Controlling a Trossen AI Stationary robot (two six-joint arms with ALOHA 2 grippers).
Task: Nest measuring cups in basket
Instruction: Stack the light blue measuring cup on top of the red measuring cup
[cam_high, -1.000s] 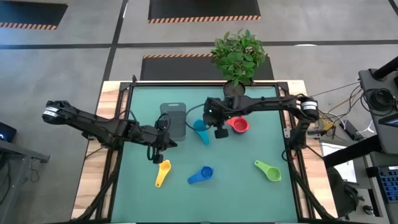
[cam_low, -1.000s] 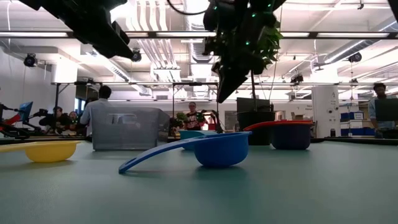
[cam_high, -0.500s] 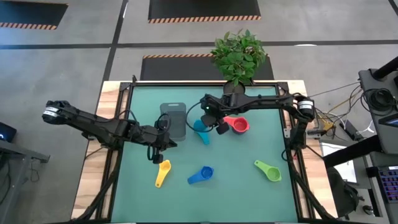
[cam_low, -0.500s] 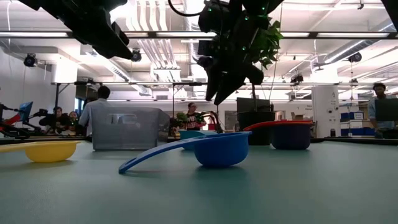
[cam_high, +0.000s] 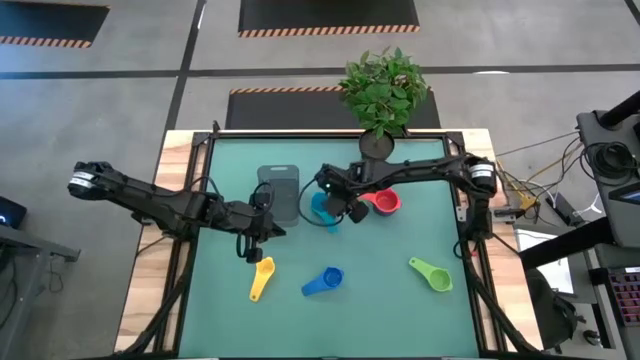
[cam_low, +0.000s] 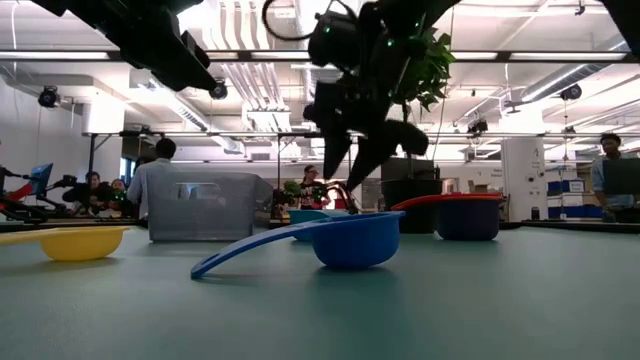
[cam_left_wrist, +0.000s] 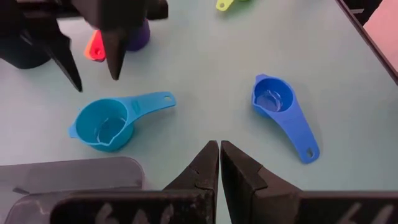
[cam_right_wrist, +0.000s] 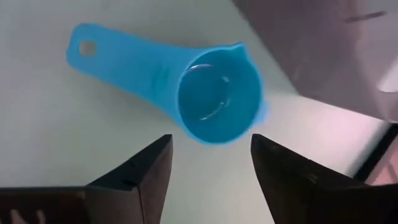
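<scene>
The cyan measuring cup (cam_right_wrist: 211, 99) lies on the green mat, bowl up, just right of the dark grey basket (cam_high: 279, 192). My right gripper (cam_right_wrist: 208, 149) hovers open above the cyan cup (cam_high: 323, 210), with one finger on each side of its bowl, touching nothing. The red cup (cam_high: 383, 202) lies right of it. The blue cup (cam_high: 323, 281), the yellow cup (cam_high: 261, 277) and the green cup (cam_high: 431, 273) lie nearer the front. My left gripper (cam_left_wrist: 219, 149) is shut and empty above the mat, left of the blue cup (cam_left_wrist: 277, 102).
A potted plant (cam_high: 382, 95) stands at the table's far edge, behind my right arm. A purple cup (cam_left_wrist: 138, 34) shows in the left wrist view behind the right gripper's fingers. The mat's front right holds only the green cup.
My right gripper has opened about halfway and rolled about its own axis. It has also moved a little toward the table's left and down, over the cyan cup. The cups have not moved.
</scene>
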